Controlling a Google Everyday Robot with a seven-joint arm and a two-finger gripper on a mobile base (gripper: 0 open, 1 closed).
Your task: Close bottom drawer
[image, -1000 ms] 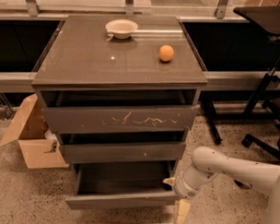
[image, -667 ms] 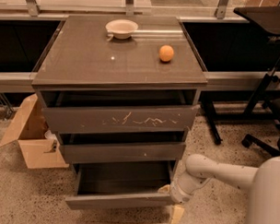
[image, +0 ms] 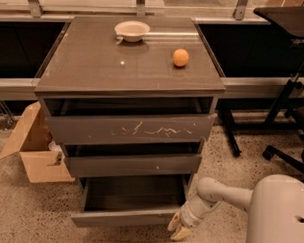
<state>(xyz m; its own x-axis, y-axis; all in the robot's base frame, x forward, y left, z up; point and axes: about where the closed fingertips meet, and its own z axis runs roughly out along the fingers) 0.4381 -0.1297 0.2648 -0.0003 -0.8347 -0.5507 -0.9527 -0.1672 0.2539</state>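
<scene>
The bottom drawer (image: pixel 123 216) is the lowest of three dark grey-brown drawers of the cabinet (image: pixel 129 67). It stands pulled out, with its dark box interior showing behind a plain flat front. My gripper (image: pixel 179 227) hangs low on the white arm, just in front of the drawer front's right end and near the floor. Its yellowish fingertips (image: pixel 180 233) point down. The middle drawer front (image: pixel 133 164) and the scratched top drawer front (image: pixel 129 127) also stand slightly out.
A white bowl (image: pixel 131 30) and an orange ball (image: pixel 180 57) sit on the cabinet top. An open cardboard box (image: pixel 33 147) stands on the floor at the left. Black chair legs (image: pixel 286 143) stand at the right. The floor is speckled.
My gripper has moved left and down toward the right end of the bottom drawer front. The drawer looks about as far out as before.
</scene>
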